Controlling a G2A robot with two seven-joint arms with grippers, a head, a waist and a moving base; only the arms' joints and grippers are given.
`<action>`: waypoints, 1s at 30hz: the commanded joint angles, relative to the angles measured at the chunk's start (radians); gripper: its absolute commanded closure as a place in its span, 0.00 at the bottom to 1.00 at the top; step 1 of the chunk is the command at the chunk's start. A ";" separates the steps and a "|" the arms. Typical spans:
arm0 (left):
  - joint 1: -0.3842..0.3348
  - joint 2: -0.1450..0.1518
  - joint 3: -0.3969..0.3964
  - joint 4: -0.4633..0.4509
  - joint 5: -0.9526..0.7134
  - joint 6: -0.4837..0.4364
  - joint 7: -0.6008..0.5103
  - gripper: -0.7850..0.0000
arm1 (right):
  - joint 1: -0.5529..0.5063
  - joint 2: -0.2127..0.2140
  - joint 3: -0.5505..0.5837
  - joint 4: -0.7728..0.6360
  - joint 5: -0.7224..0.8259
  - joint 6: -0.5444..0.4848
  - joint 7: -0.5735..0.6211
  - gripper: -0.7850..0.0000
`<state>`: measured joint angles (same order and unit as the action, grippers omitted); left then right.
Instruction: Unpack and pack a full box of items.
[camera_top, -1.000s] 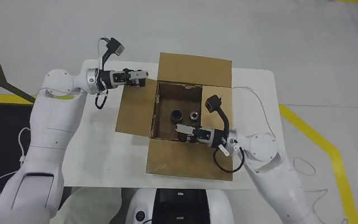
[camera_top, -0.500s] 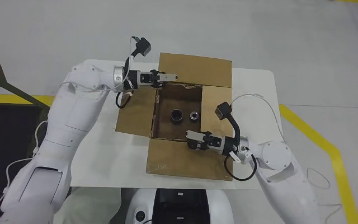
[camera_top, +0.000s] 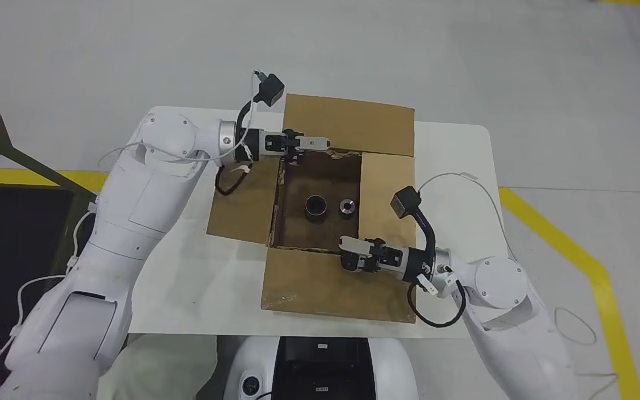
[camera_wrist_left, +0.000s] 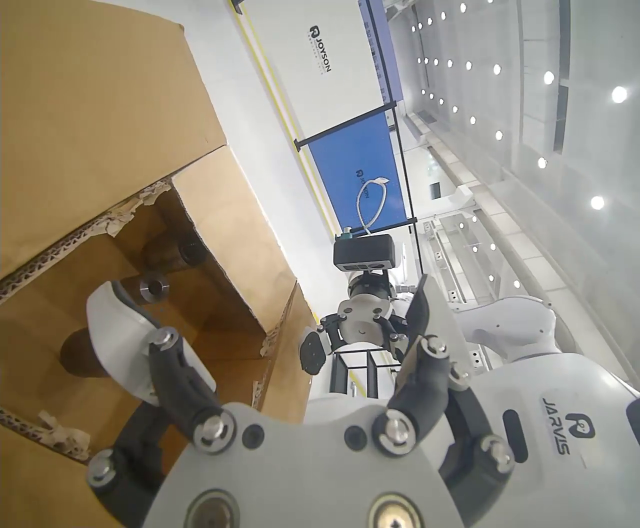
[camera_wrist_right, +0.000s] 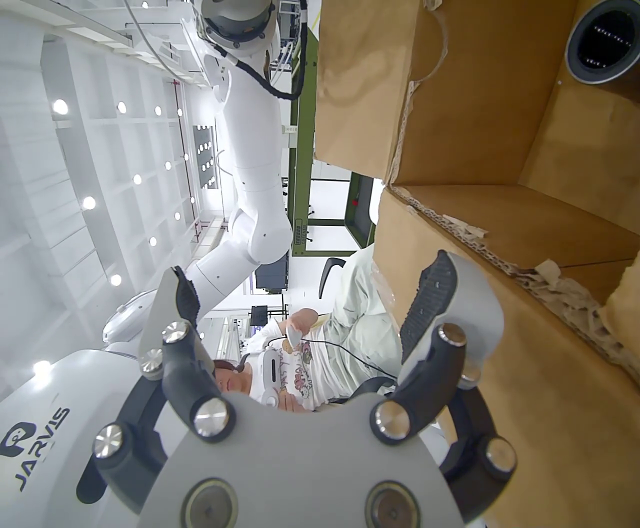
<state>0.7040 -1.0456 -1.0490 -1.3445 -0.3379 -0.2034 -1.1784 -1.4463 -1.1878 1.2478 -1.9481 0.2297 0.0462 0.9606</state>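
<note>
the brown cardboard box (camera_top: 348, 122) stands open in the middle of the bench (camera_top: 190, 270), with a dark cylinder (camera_top: 316, 207) and a smaller one (camera_top: 346, 207) on its floor. my left gripper (camera_top: 320, 143) has come over its far edge, and my right gripper (camera_top: 348, 252) has drawn back to the near flap. both jaws are wide and hold nothing.

Bench (camera_top: 200, 290): white, rectangular top. Floor (camera_top: 500, 60): pale grey. Yellow line (camera_top: 560, 235): marked on the floor beside the bench.

Ceiling lamps (camera_wrist_left: 619, 93) give bright, even light; the box (camera_top: 345, 125) is shadowed inside; wrist views bulge.
</note>
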 joint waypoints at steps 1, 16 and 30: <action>0.000 0.000 0.000 0.000 0.000 0.000 0.000 0.00 | 0.000 0.000 0.000 0.000 0.000 0.000 0.000 0.00; -0.055 -0.037 0.117 -0.031 0.019 0.099 0.049 0.00 | -0.058 0.014 0.012 -0.069 0.016 0.045 0.008 0.00; -0.139 -0.118 0.297 0.047 0.032 0.147 0.167 0.00 | -0.163 0.039 0.075 -0.148 0.036 0.035 0.033 0.00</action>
<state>0.5671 -1.1596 -0.7614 -1.3017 -0.3115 -0.0551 -1.0195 -1.6091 -1.1495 1.3225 -2.0976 0.2640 0.0805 0.9936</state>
